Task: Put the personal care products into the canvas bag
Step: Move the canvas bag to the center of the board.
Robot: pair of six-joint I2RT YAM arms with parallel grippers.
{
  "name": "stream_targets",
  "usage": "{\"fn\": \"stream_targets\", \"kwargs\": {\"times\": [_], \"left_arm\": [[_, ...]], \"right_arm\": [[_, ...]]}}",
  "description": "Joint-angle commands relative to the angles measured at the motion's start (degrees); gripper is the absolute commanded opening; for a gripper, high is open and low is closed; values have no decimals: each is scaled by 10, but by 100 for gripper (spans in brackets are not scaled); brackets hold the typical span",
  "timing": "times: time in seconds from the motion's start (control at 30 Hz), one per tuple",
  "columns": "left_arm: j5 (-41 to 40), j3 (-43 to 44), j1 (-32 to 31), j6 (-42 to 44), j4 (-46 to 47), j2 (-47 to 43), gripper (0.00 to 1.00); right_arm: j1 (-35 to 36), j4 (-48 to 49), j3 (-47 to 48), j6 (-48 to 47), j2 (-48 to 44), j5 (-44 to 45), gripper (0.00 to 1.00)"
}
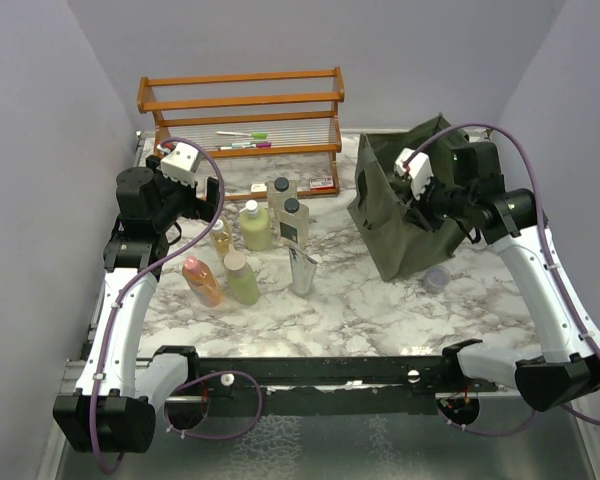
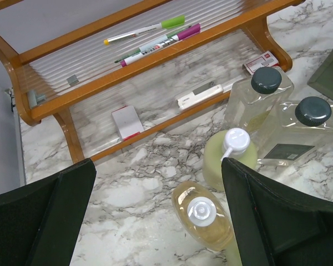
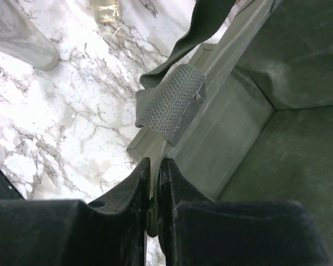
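Bag [image 1: 400,225]: inside largely hidden under the right arm [image 1: 500,215] from above; left wrist view catches just a corner.
Right gripper [image 3: 154,166]: tips hidden behind the bag rim from above; bag wall's edge disappears between them close up.
Tube [image 3: 19,33]: blurred, cut by the frame's corner.
Pump bottle [image 2: 213,163]: base hidden behind a left finger [image 2: 277,221].
Shelf items [image 1: 322,183]: too small to identify from above.

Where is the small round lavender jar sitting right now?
In the top view, the small round lavender jar sits on the marble table, right of centre, just on the near side of the dark olive canvas bag.
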Motion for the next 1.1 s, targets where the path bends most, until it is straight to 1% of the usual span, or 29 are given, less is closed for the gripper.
{"fn": "stream_targets", "kwargs": {"times": [0.0, 0.2, 0.3, 0.33, 0.47, 0.5, 0.53, 0.63, 0.77, 0.8, 0.9, 1.07], "left_arm": [[16, -8, -3, 7, 2, -6, 99], [17, -4, -3, 8, -2, -5, 99], [17, -2, -3, 10, -4, -3, 99], [17, -3, -3, 11, -4, -2, 99], [18, -2, -3, 14, -8, 1, 99], [19, -2, -3, 14, -10, 1, 99], [19, -2, -3, 14, -10, 2, 99], [24, 1, -3, 15, -14, 3, 99], [18, 10, -3, 12, -18, 7, 99], [14, 14, -2, 11, -19, 8, 99], [-6, 23, -1, 5, -19, 11, 99], [-74, 45, 8, -23, -18, 24, 99]], "right_arm": [[4, -32, 2, 24, -28, -20, 4], [4, -48, -6, 17, -43, -56, 7], [4, -56, 1, 11, -47, -79, 13], [4, -57, 4, 10, -47, -84, 17], [4, -45, 16, 11, -48, -80, 40], [4, -37, 21, 13, -47, -74, 52], [4, -27, 25, 14, -46, -68, 59], [5, 2, 51, 22, -34, -63, 69], [11, 38, 107, 45, 0, -81, 83], [15, 49, 118, 51, 9, -85, 86], [33, 88, 146, 68, 40, -83, 86], [82, 143, 195, 83, 97, -72, 86]]}}
